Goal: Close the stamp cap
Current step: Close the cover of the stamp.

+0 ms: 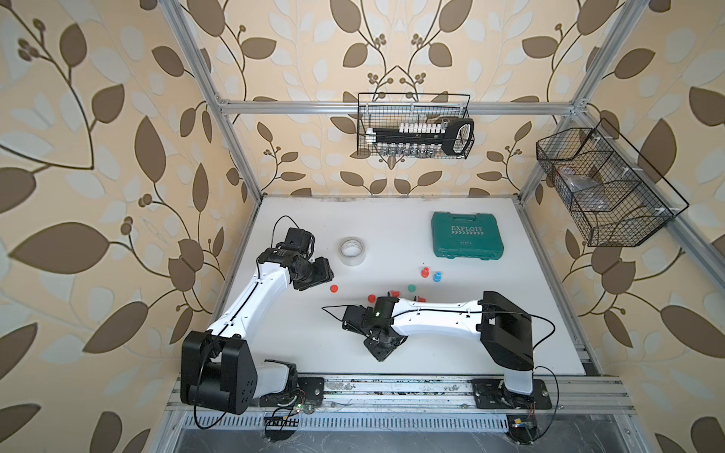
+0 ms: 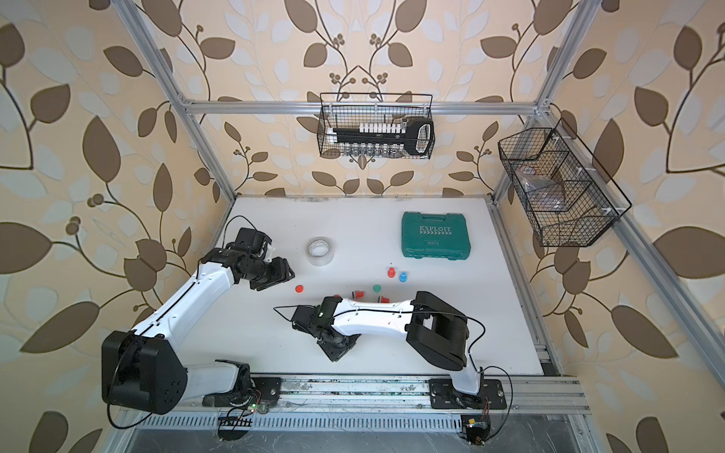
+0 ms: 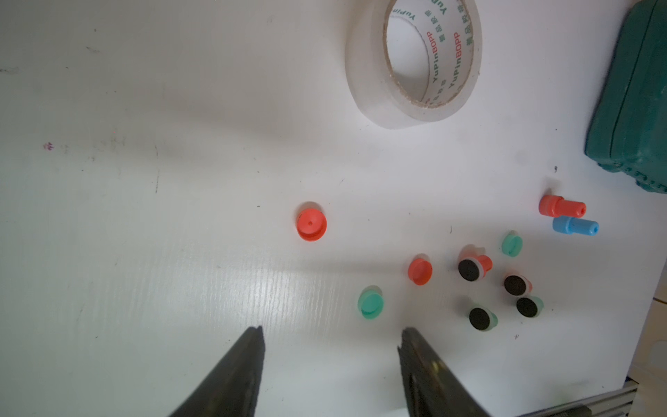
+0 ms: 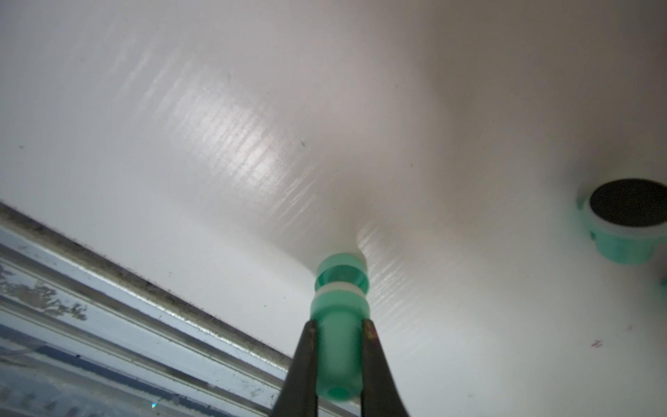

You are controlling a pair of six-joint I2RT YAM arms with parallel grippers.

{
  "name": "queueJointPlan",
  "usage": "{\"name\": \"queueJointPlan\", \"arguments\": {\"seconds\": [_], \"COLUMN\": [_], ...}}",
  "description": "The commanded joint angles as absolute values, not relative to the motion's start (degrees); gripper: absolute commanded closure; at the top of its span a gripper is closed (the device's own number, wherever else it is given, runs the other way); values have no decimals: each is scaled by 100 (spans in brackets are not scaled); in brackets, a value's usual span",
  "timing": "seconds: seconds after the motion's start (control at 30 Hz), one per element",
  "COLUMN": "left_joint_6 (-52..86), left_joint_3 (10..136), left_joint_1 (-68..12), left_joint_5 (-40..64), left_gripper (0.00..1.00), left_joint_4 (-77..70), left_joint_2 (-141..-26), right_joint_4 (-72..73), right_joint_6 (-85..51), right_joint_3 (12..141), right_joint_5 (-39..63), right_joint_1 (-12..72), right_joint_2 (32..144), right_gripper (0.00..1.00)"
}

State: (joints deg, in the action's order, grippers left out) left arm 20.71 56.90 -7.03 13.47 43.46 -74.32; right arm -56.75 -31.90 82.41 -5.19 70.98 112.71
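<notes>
Top views: right gripper (image 1: 379, 348) points down at the white tabletop (image 1: 431, 353) near its front edge. Its tips and load are hidden under the wrist in both top views. Left gripper (image 1: 319, 279) hangs well apart from it, near the clear tape roll (image 1: 352, 251).

Left wrist view: jaws spread, nothing between the fingers (image 3: 249, 364). Beyond them lie a loose small red plastic cap (image 3: 311, 223) and a scatter of other caps and uncapped stamps.

Right wrist view: right gripper is clamped on the handle of the small green plastic stamp (image 4: 339, 314). The stamp's face is set into the translucent green cap (image 4: 341, 272), which rests on the table. A white band shows between body and cap, so I judge it not fully seated (can't tell if the stamp is square to the table).

Risks:
- An off-axis push could cock the cap so it jams or skates across the glossy top, with nothing bracing it.
- The smooth handle could slide through the jaws under load.
- Lifting before it snaps would leave the cap behind.
- A sideways kick could send it toward the front edge, or into the second green stamp (image 4: 628, 216) nearby.
</notes>
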Motion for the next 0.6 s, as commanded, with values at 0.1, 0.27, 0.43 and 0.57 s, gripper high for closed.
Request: {"name": "queueJointPlan", "arguments": {"seconds": [0.1, 0.27, 0.43, 0.57], "left_joint_6": [1937, 1939, 1935, 1939], "left_joint_3": [5869, 5864, 5868, 5863], "left_joint_1": [-650, -650, -650, -651], "left_joint_5": [1421, 1432, 1448, 1443], "left_gripper": [37, 37, 38, 37], "left_joint_4": [4438, 4438, 4440, 4438], "left_joint_2": [-7444, -7453, -7470, -7479], "right_joint_4": [-5658, -5628, -5598, -5599], "right_joint_6": [-3128, -3106, -3091, -3078], "right_joint_3": [8334, 8315, 8322, 8333], "right_joint_5": [-665, -659, -657, -659], "right_joint_1": [7119, 7119, 7115, 7119], "right_joint_2": [11425, 11443, 11467, 11470], "right_gripper": [100, 100, 100, 100]}}
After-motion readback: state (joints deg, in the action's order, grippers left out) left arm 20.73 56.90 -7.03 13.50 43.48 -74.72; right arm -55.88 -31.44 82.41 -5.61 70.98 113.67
